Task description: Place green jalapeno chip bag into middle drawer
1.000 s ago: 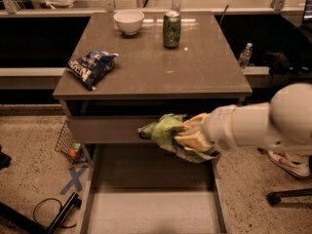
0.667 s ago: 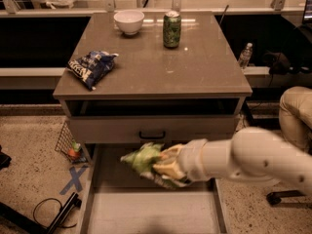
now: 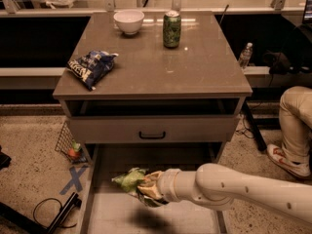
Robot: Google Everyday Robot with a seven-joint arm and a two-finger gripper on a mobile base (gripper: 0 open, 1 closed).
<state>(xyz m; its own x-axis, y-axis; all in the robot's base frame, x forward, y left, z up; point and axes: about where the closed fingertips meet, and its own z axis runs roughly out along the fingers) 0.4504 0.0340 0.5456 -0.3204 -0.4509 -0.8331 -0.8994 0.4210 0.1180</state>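
Chip bag in gripper over drawer

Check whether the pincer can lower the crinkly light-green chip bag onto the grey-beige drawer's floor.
Probably yes: the pincer, holding the light-green chip bag, hangs above the grey-beige drawer, its floor bare beneath.

The gripper holds the green jalapeno chip bag low over the open middle drawer.

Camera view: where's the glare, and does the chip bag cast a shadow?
In the camera view, a small glare spot sits on the tabletop beside the green can. A soft dark shadow falls on the floor of the middle drawer, under the green jalapeno chip bag held by the end effector.
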